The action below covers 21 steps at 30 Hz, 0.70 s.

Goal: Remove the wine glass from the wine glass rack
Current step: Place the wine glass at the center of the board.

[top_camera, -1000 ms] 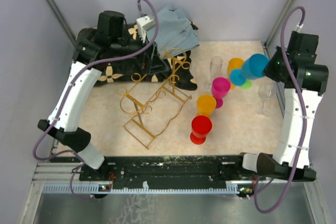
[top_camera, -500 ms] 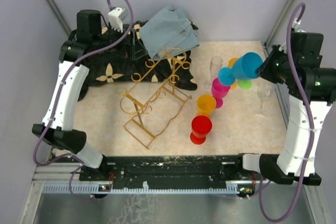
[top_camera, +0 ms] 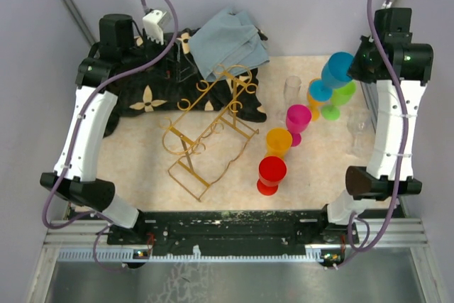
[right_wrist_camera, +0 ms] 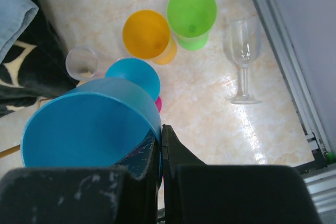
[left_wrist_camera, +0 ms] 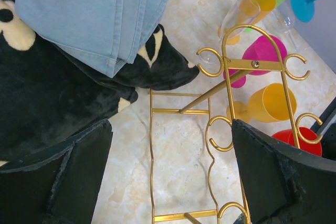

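- Top view: the gold wine glass rack (top_camera: 209, 133) sits on the table (top_camera: 333, 175) left of centre. Its far end is up against a black flowered cloth (top_camera: 145, 97), which has a grey-blue cloth (top_camera: 230, 42) heaped on it.
- Over at the far right, the right fingers (top_camera: 357, 67) are clenched on the blue wine glass (top_camera: 339, 69). It's up in the air and tilted, foot pointing down-left, well apart from the rack and above a green glass (top_camera: 342, 96).
- The left fingers (top_camera: 183, 65) hang over the black cloth, near the rack's far end.
- A magenta glass (top_camera: 298, 117), orange glass (top_camera: 278, 141) and red glass (top_camera: 272, 170) stand in a line right of the rack. A clear wine glass (top_camera: 358, 129) lies on its side near the right edge.
- Left wrist view: the left fingers (left_wrist_camera: 84, 166) are spread wide with nothing gripped. The rack (left_wrist_camera: 239, 64) and its curly scroll ends lie on the table below, between them.
- Right wrist view: the right fingers (right_wrist_camera: 161, 145) are squeezed together on the rim of the blue wine glass (right_wrist_camera: 89, 124). Below it, the green glass (right_wrist_camera: 191, 11) and a yellow-orange glass (right_wrist_camera: 147, 34) stand upright, and the clear wine glass (right_wrist_camera: 241, 51) lies on its side.
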### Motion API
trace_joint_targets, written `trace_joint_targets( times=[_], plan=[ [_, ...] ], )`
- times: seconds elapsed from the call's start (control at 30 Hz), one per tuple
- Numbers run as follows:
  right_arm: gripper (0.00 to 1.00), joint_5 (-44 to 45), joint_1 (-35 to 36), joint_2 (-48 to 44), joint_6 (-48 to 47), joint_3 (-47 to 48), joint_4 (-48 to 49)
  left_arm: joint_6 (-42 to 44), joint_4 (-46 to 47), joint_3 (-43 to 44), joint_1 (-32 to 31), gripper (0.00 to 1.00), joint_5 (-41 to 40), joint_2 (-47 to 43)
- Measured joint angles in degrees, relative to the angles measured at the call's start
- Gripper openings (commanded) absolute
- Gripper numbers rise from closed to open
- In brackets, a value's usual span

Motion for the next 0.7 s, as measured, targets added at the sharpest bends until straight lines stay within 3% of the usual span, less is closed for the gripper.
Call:
trace_joint_targets(
  times=[0.1,0.33,0.7],
  plan=[
    [0.00,2.4,0.0,-0.2,-0.1,-1.0,0.1,0.4,0.0,-0.7,0.0,0.99,-0.2,-0.3],
    [0.00,6.3,0.0,-6.7,-0.2,-15.1,1.4,0.6,0.0,-1.5,0.0,0.99,-0.2,-0.7],
    [0.00,7.0,0.0,-8.6,0.7,-42.7,15.0,0.8,-0.6,-1.5,0.0,0.99,0.0,-1.0]
  ],
)
